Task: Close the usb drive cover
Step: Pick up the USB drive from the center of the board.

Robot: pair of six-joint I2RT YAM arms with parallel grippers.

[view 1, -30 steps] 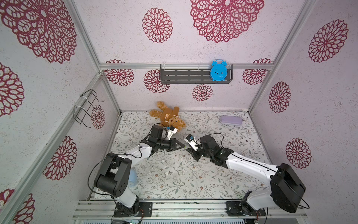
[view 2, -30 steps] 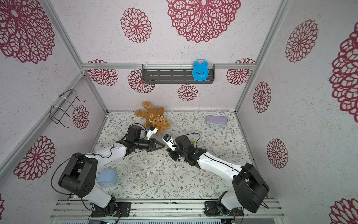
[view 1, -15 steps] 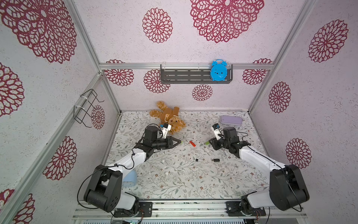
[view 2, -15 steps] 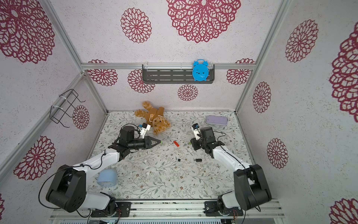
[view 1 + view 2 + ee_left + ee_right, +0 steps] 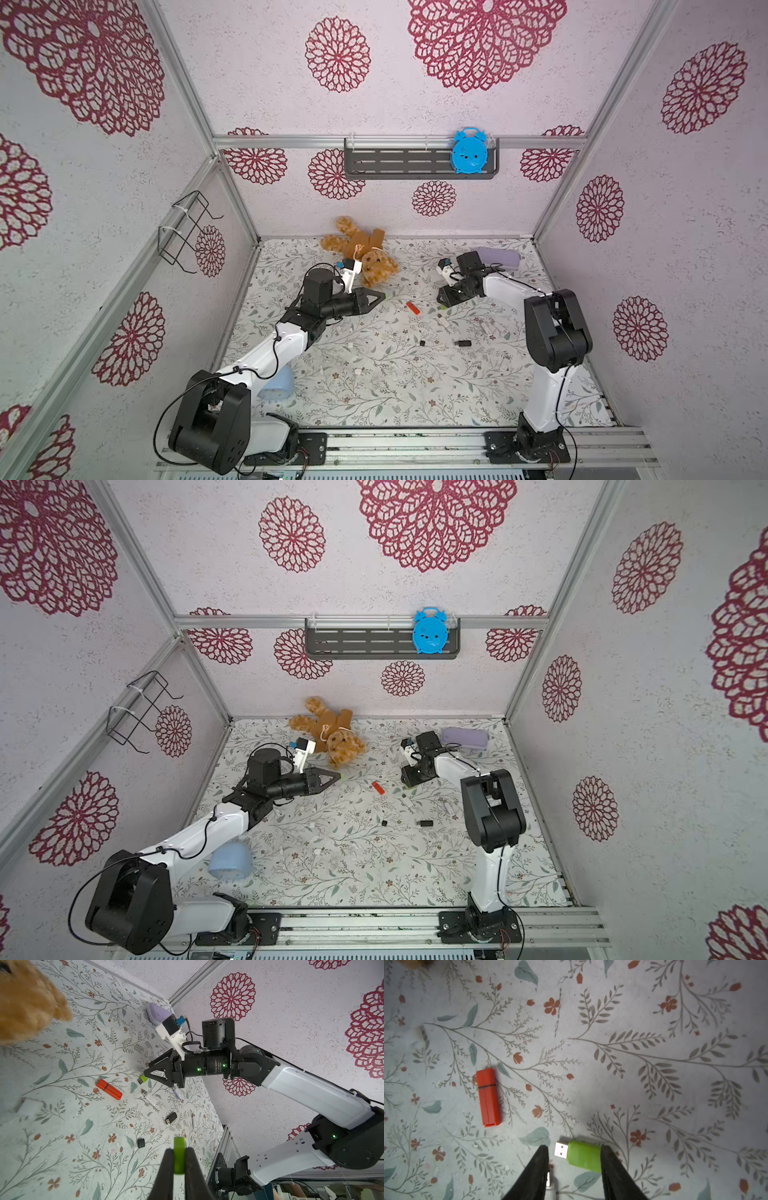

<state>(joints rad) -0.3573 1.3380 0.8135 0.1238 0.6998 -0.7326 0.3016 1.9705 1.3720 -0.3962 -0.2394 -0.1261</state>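
So the green USB drive (image 5: pixel 581 1156) is uncapped, silver plug (image 5: pixel 561 1150) showing. It's lying flat on the surface (image 5: pixel 374 374) just beside the red USB drive (image 5: pixel 488 1097). The right end effector (image 5: pixel 574 1148) is released, fingers straddling it. A matching green cap (image 5: pixel 179 1155) is clenched in the left end effector (image 5: pixel 179 1150), on the red drive's other side. The surface is a floral print, walls (image 5: pixel 291 104) pale with red rosettes. A second ago both end effectors were tip to tip; now they're apart.
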